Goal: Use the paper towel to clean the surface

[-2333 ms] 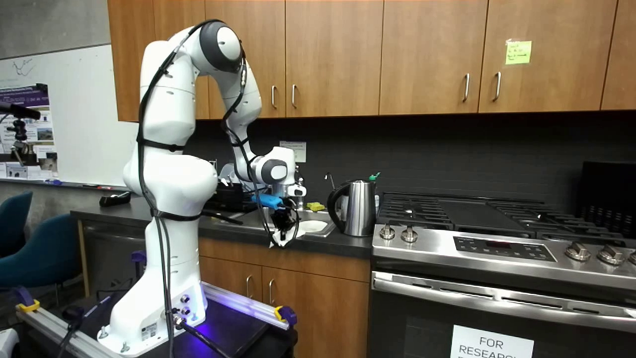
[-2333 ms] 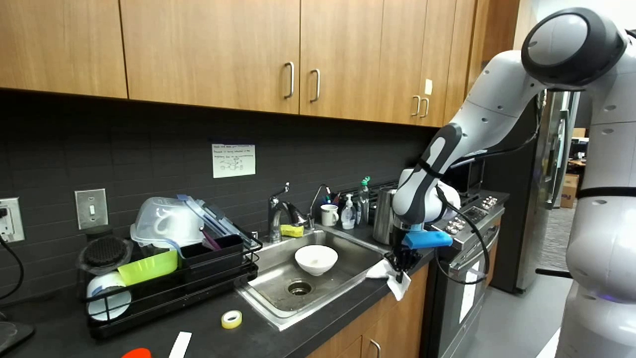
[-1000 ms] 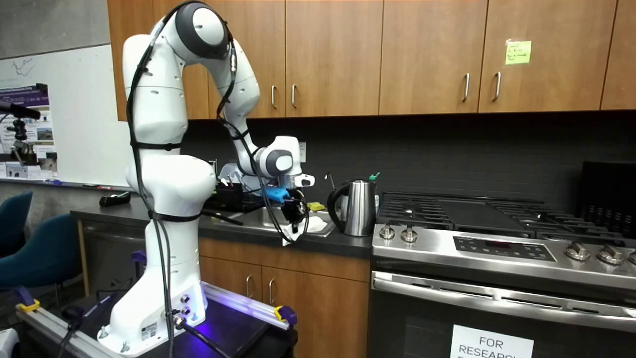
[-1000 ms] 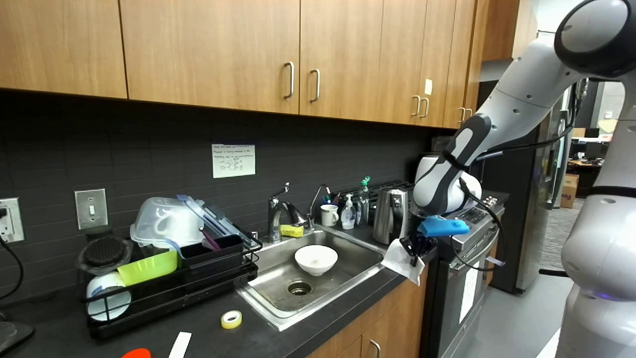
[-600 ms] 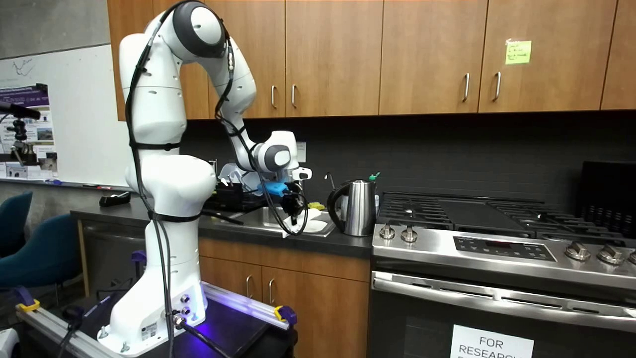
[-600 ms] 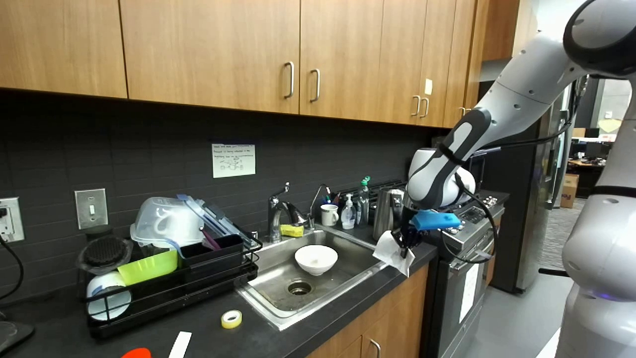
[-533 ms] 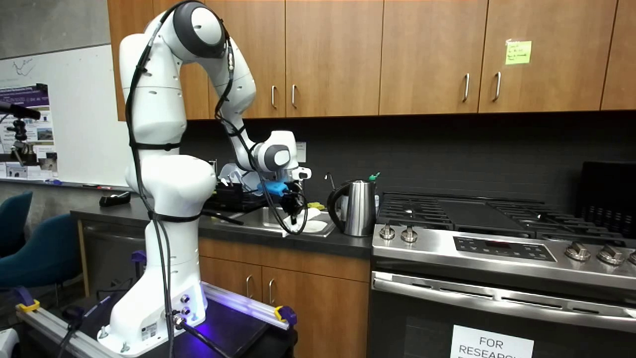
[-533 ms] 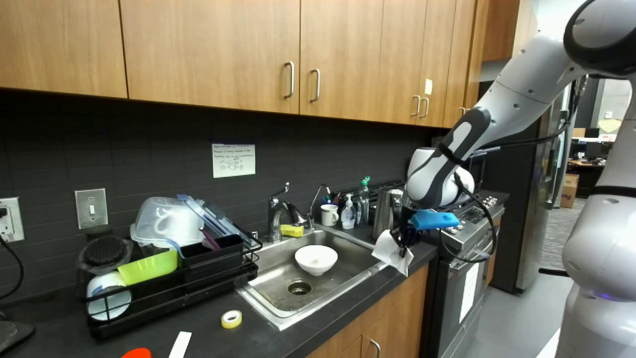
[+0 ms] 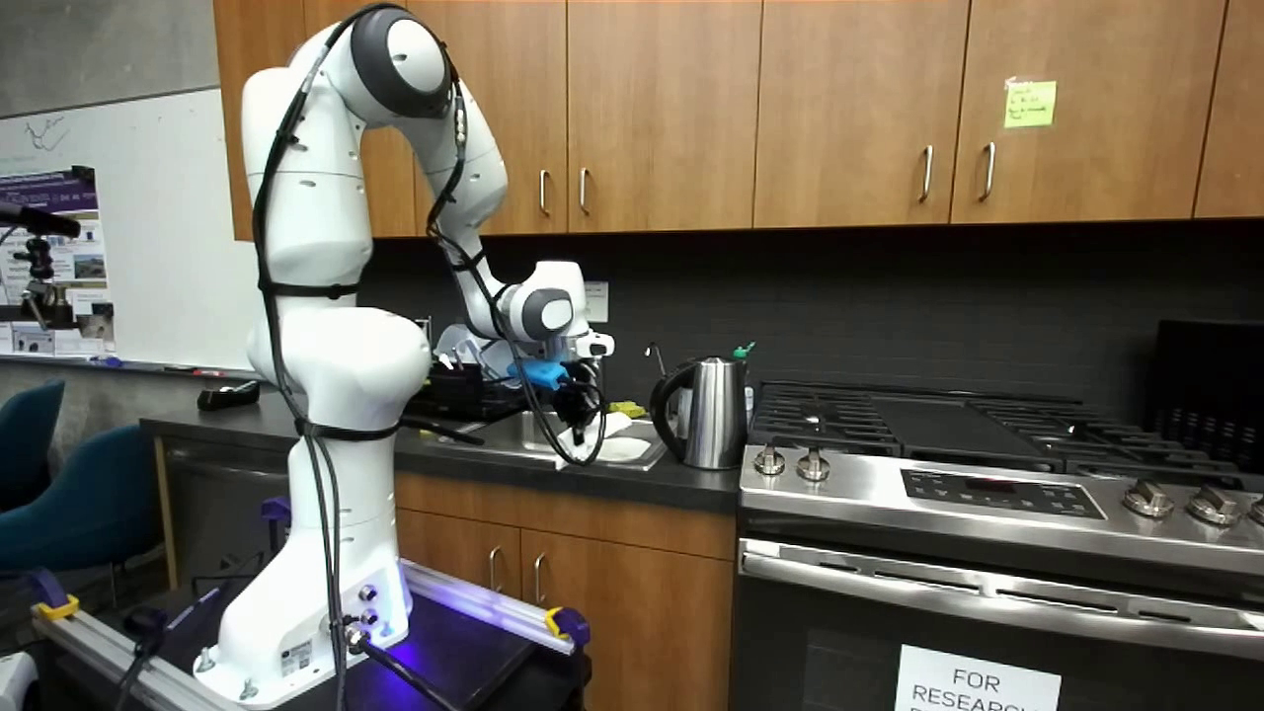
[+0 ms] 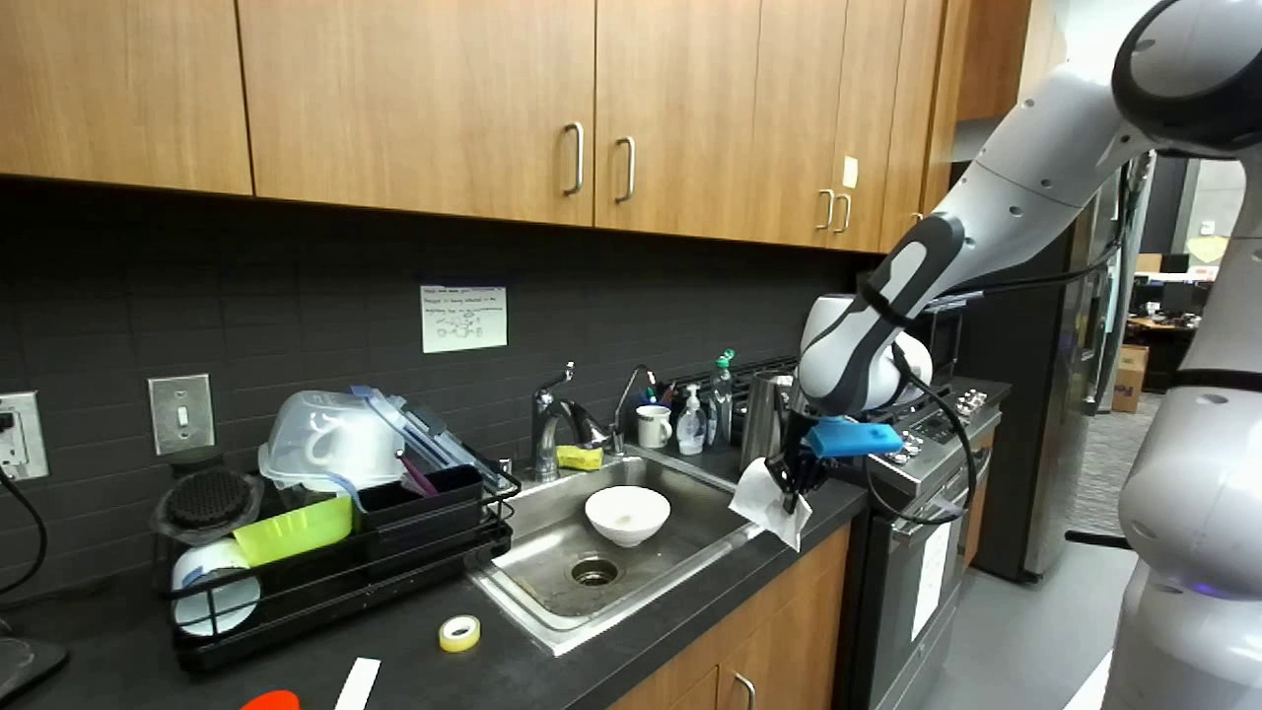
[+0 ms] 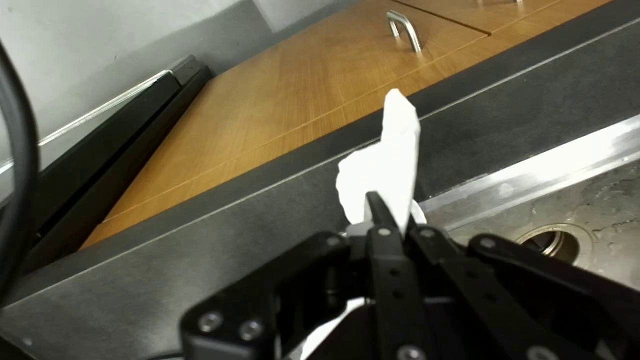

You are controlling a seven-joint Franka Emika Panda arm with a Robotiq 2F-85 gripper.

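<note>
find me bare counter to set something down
Counter looks bare between the white strip, tape and sink; another patch lies in front of the kettle, between towel and stove. Crowded: along the wall, with rack, tap, sponge, mug and bottles, and at the sink's front corner towards the stove, where the jaws grip the towel.

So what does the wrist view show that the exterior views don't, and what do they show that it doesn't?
Only the wrist view shows the screw heads on the gripper clearly, with a close look at it pinching the paper towel.

Only the exterior views show the steel kettle, yellow sponge, dish rack, upper cabinets and the robot's white arm.

Both kinds show the gripper, paper towel, dark countertop, steel sink and wooden lower cabinets.
</note>
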